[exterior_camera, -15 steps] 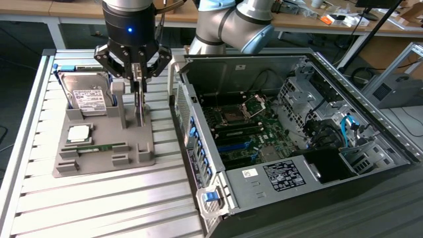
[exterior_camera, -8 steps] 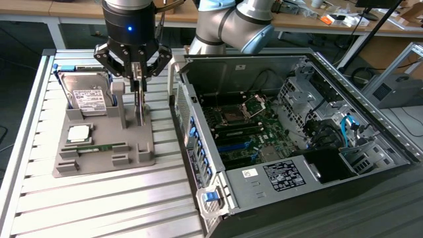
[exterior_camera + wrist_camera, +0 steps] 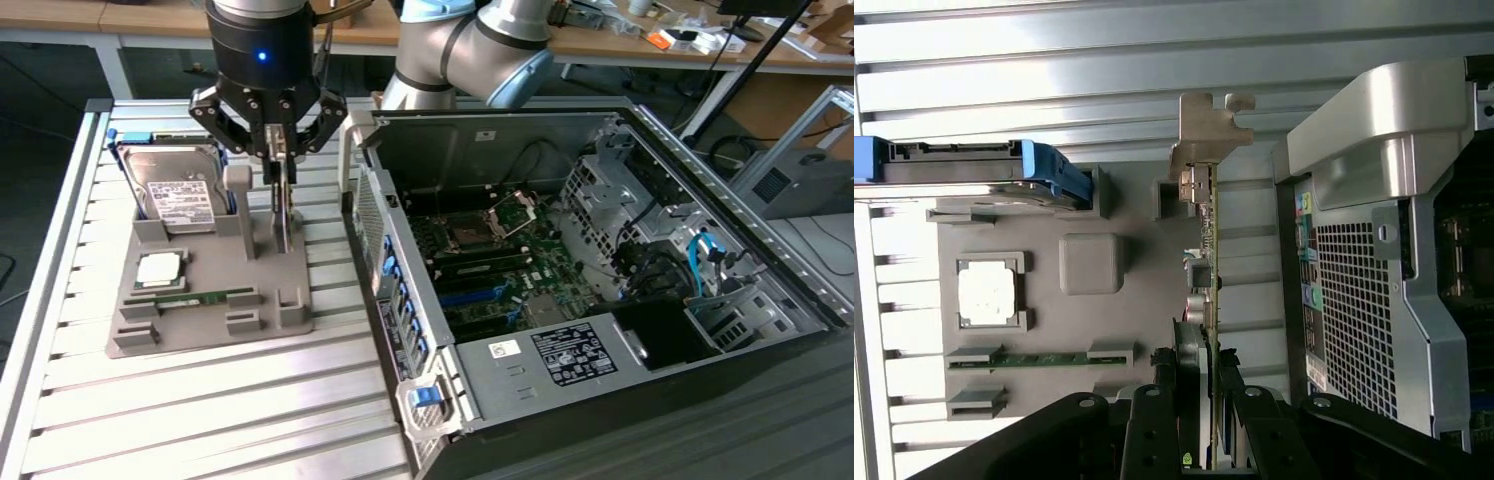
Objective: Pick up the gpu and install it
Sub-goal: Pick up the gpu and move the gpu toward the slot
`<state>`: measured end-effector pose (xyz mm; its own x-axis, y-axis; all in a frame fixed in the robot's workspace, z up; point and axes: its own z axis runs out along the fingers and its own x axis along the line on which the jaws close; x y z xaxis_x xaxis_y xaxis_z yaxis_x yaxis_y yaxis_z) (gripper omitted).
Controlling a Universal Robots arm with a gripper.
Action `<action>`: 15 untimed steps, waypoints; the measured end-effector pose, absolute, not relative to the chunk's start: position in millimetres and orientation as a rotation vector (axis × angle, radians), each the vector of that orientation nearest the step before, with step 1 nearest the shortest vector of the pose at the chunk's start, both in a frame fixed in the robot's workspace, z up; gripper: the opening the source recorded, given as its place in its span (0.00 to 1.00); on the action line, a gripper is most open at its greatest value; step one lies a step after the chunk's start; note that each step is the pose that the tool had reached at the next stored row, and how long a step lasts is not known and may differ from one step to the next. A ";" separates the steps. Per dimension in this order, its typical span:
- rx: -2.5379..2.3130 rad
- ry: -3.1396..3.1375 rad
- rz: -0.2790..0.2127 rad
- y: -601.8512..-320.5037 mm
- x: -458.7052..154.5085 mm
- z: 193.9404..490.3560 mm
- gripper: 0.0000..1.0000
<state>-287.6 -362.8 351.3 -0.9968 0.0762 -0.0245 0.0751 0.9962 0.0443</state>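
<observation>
On the grey fixture tray [image 3: 200, 320], toward the exterior view's left, the gpu [image 3: 282, 215] is standing upright and edge-on. The gripper [image 3: 275, 170] is clamping the card's top edge between its fingers. A hard drive [image 3: 180, 195] in a blue carrier, a square processor [image 3: 158, 268] and a green RAM stick [image 3: 200, 297] are resting beside it on the tray. The open computer case [image 3: 601, 250] is sitting near on the other side, its wall rising close to the card. Bare slatted table [image 3: 200, 410] is stretching out in front of the tray.
</observation>
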 end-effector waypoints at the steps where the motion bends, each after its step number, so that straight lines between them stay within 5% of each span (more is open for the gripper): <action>1: 0.118 3.112 0.068 -362.8 -287.6 351.6 0.27; 15: 0.118 3.113 0.067 -362.8 -287.6 356.5 0.27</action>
